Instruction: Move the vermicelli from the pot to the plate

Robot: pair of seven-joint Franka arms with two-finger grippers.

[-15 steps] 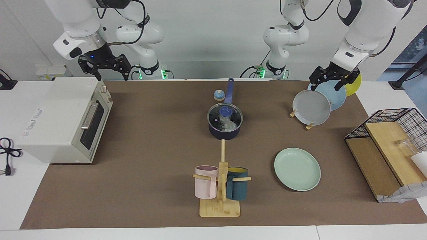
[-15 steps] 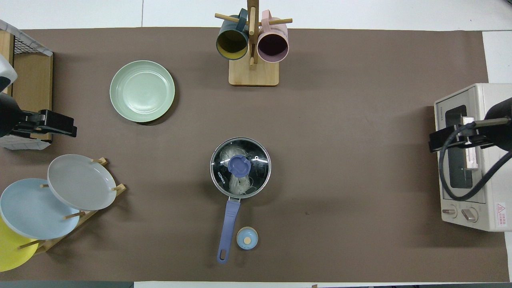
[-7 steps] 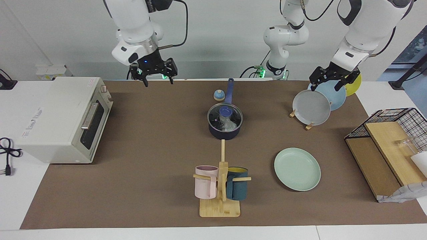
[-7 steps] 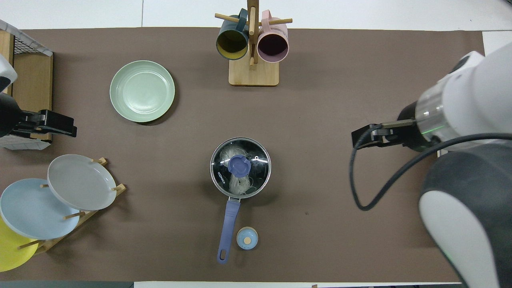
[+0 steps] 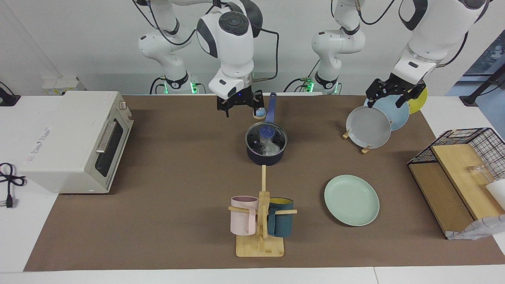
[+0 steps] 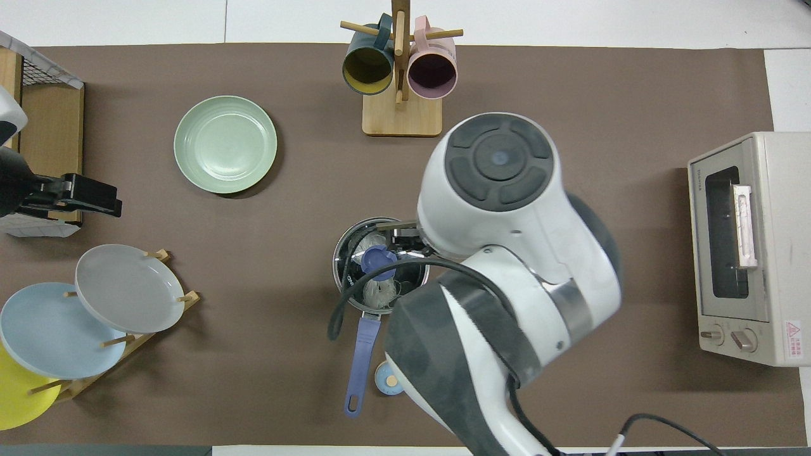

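Note:
The dark navy pot [image 5: 266, 154] stands mid-table under a glass lid with a blue knob [image 5: 266, 131], its blue handle [image 5: 271, 107] pointing toward the robots. The white vermicelli [image 5: 270, 149] shows through the lid, inside the pot [image 6: 347, 278]. The mint-green plate [image 5: 351, 200] lies bare toward the left arm's end, farther from the robots than the pot. My right gripper [image 5: 241, 106] hangs open in the air over the edge of the pot's lid, touching nothing. In the overhead view its arm covers part of the pot. My left gripper [image 5: 388, 96] waits open high between the plate rack and the mint-green plate.
A toaster oven [image 5: 75, 142] stands at the right arm's end. A mug rack [image 5: 260, 221] with a pink and a teal mug is farther out than the pot. A rack holds grey [image 5: 369, 127], light blue and yellow plates. A wire-and-wood shelf [image 5: 453, 177] sits at the left arm's end. A small blue cap [image 6: 386, 380] lies by the handle.
My right arm has swung from over the toaster oven toward the table's middle, and its gripper now hangs over the edge of the pot's lid. The left arm has not moved.

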